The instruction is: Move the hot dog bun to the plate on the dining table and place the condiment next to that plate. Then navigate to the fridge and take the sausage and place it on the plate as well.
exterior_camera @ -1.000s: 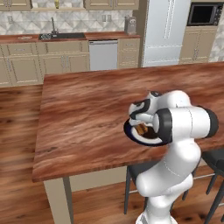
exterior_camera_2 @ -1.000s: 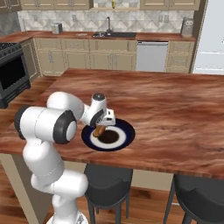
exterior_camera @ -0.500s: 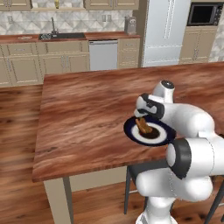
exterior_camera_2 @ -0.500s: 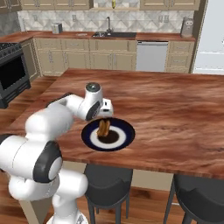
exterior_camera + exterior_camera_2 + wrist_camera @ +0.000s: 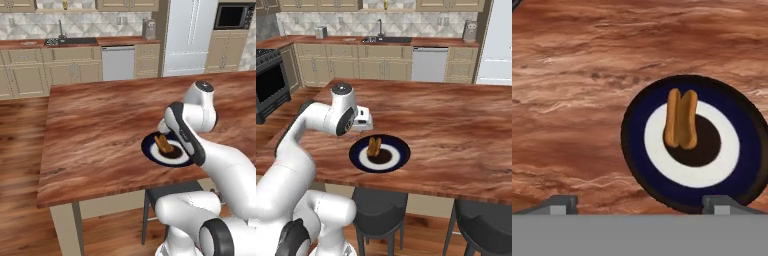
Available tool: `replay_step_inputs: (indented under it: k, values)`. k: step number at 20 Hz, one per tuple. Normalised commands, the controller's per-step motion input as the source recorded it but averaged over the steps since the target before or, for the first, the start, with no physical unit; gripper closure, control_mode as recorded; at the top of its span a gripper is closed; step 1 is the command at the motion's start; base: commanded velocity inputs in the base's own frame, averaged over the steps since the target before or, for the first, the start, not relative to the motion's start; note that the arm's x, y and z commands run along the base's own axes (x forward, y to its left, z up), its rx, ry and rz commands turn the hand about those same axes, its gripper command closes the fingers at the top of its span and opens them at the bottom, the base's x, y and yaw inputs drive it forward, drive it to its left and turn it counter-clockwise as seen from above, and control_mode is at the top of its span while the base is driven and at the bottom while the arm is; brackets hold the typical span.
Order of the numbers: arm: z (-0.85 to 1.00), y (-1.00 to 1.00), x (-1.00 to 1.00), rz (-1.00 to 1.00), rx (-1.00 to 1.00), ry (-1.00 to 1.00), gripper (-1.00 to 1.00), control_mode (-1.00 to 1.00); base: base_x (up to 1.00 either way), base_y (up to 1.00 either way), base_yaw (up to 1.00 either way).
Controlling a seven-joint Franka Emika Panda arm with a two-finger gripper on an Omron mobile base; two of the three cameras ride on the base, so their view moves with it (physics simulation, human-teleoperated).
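Item: hot dog bun point(image 5: 680, 119), count one. It lies on the plate point(image 5: 737, 175), over the dark centre and a little toward the far rim as my hand camera sees it. Split lengthwise, two tan lobes side by side. I judge it light, soft and easily crushed; not slippery. Best hold would be across the two lobes at mid-length, with a gentle squeeze (it needs no further handling as far as I can judge, since it already rests where the task wants it).

Item: plate, count one. Dark blue rim, white ring, dark centre. It sits on the dining table point(image 5: 95, 135), near the edge closest to my base. Likely stiff and heavier than the bun.

Item: my gripper point(image 5: 639, 202), count one. My jaws stand wide apart and hold nothing; the right tip hangs above the plate's near rim, the left one above bare table, both clear of the bun.

Item: bar stools point(image 5: 378, 207), count two, tucked under the table edge nearest the plate.

Item: fridge point(image 5: 187, 35), count one, well beyond the far side of the table from the plate.

Item: condiment, count none that I can make out beside the plate.
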Motion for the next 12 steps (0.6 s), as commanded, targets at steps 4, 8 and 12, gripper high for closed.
replay_step_inputs:
  k: [4, 8, 12]
  values:
    - [0.51, 0.45, -1.0, -0.01, 0.0, 0.39, -1.0, -1.0, 0.0, 0.0, 0.0]
    - [0.24, 0.21, -0.9, -0.02, 0.0, 0.36, -1.0, -1.0, 0.0, 0.0, 0.0]
    - [0.07, 0.11, -0.62, -0.03, 0.0, 0.06, -1.0, -1.0, 0.0, 0.0, 0.0]
